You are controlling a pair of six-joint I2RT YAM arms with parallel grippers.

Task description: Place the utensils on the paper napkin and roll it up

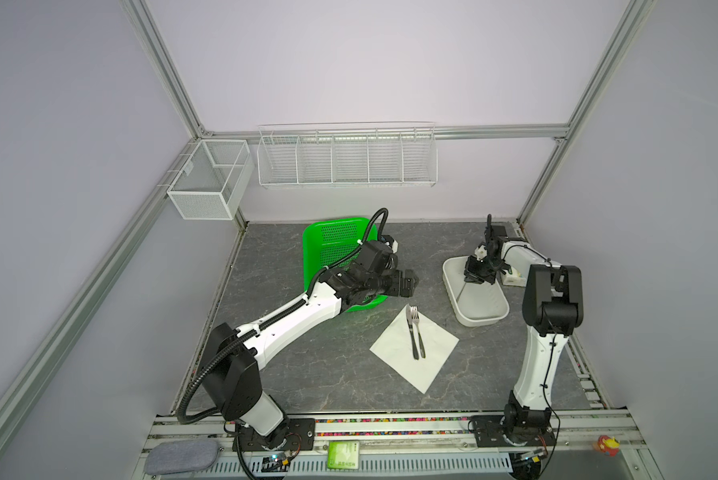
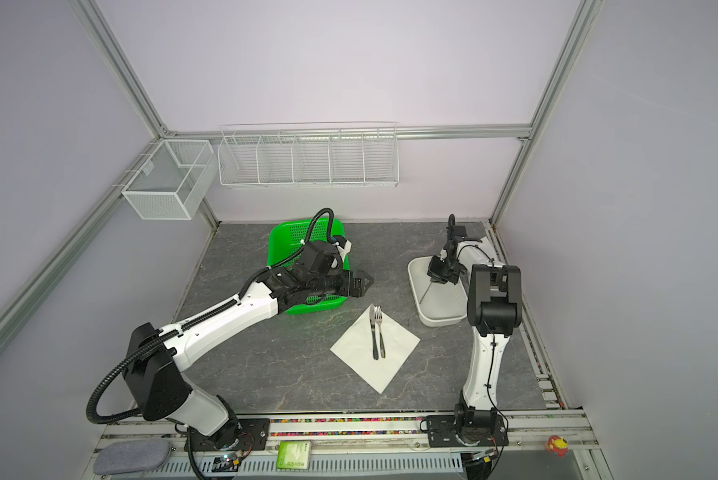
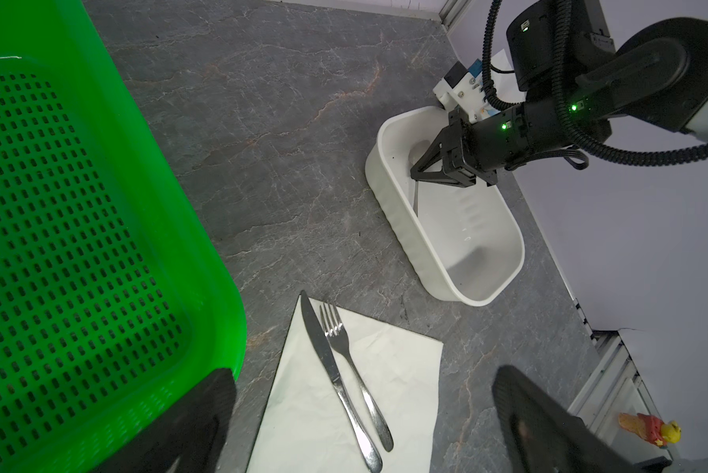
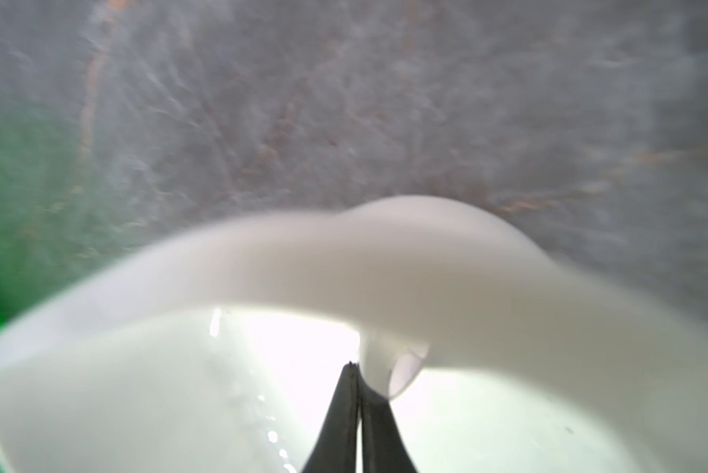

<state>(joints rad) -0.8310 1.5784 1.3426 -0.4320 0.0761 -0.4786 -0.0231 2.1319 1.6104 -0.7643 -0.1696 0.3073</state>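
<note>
In both top views, the left gripper (image 2: 364, 286) stood released near the paper napkin (image 1: 394, 353) bearing the knife (image 1: 411, 332) and fork (image 1: 418, 332). In the left wrist view, the right gripper (image 3: 415, 172) clenched the spoon (image 3: 416, 196) inside the white tub (image 3: 483, 262). In the right wrist view, the jaws met and the rest was blurred.

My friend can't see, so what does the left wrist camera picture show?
A knife and fork lie side by side on a white paper napkin. Beyond, the right gripper is closed on a spoon inside a white tub.
</note>
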